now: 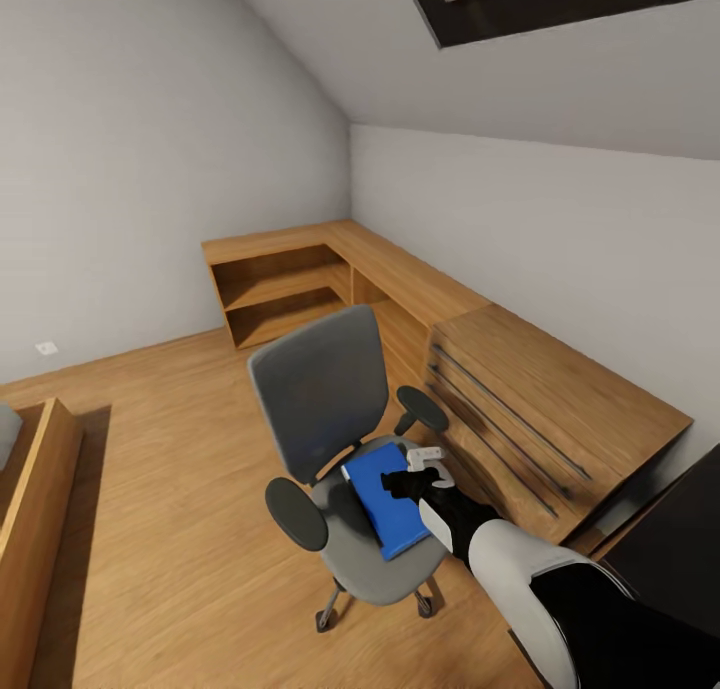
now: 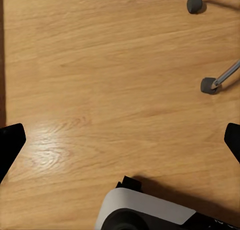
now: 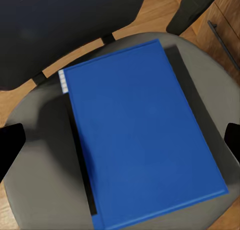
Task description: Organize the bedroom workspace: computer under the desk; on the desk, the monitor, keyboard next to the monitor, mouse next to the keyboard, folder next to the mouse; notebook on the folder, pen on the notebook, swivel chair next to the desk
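Observation:
The swivel chair [image 1: 325,399], with its grey seat and back and black armrests, stands on the wooden floor in the middle of the head view. A bright blue folder [image 1: 385,509] with a black spine edge lies flat on its seat. My right gripper [image 1: 402,484] hovers just over the folder's near-right part. In the right wrist view the folder [image 3: 140,135] lies right below the open right gripper [image 3: 120,142], whose fingertips [image 3: 10,147] are spread wide. My left gripper [image 2: 120,142] is open over bare floor. A black corner of the desk [image 1: 680,539] shows at the lower right.
A light wooden chest of drawers [image 1: 545,409] stands close behind the chair at the right, with a low wooden shelf unit [image 1: 290,289] in the far corner. A wooden bed frame [image 1: 30,509] is at the left. Chair casters [image 2: 209,85] and my base [image 2: 145,210] show in the left wrist view.

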Tool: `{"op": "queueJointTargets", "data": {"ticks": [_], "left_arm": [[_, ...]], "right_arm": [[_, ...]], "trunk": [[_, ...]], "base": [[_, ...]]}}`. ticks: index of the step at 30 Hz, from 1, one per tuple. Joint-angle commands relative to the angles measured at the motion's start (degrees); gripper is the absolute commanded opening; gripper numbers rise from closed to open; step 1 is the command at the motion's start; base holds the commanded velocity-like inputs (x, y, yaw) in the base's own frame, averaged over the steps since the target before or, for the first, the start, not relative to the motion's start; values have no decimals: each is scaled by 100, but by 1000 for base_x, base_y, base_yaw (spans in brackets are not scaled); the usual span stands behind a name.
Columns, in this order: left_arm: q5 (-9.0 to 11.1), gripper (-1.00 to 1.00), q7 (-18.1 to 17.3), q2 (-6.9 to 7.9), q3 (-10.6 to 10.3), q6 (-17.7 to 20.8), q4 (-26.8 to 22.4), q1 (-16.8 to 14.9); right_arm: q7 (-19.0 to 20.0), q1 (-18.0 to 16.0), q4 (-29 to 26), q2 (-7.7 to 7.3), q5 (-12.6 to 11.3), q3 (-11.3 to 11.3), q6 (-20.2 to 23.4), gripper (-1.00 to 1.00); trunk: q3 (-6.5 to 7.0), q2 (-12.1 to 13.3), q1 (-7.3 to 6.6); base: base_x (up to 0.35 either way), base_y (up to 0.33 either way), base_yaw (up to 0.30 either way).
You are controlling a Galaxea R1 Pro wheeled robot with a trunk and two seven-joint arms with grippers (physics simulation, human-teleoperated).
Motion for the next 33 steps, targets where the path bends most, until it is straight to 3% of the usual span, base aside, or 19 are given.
{"op": "queueJointTargets", "data": {"ticks": [1, 5, 13, 20, 24, 28, 33], "left_arm": [[28, 100, 40, 3, -42, -19, -1, -3], [29, 100, 57, 1, -48, -16, -4, -2], [55, 100, 81, 18, -46, 15, -22, -6], [274, 100, 124, 61, -45, 217, -510, -7], [424, 100, 181, 120, -45, 847, -1034, -7], [517, 100, 258, 232, -40, 2033, -1781, -8], [578, 100, 284, 290, 88, 2933, -2484, -9]], "right_arm": [[-4, -3, -1, 0, -56, 46, -3, 100], [-4, -2, -1, 0, -50, 47, -64, 100], [-5, -1, -11, -106, -56, 47, -114, 100], [-17, -1, -21, -144, -53, 45, -121, 100], [-19, -1, -24, -178, -52, 45, -123, 100], [-24, -1, -25, -204, -52, 45, -123, 100], [-25, -1, -30, -213, -52, 41, -123, 100]], "trunk": [[-6, -5, 1], [-6, -5, 1], [-150, -326, 177], [-276, -607, 330], [-348, -767, 418], [-419, -928, 506], [-509, -1128, 616]], "base": [[-7, 5, 0], [-4, 3, 0], [-1, 1, 0], [0, 0, 0], [0, 0, 0], [0, 0, 0], [0, 0, 0]]}}
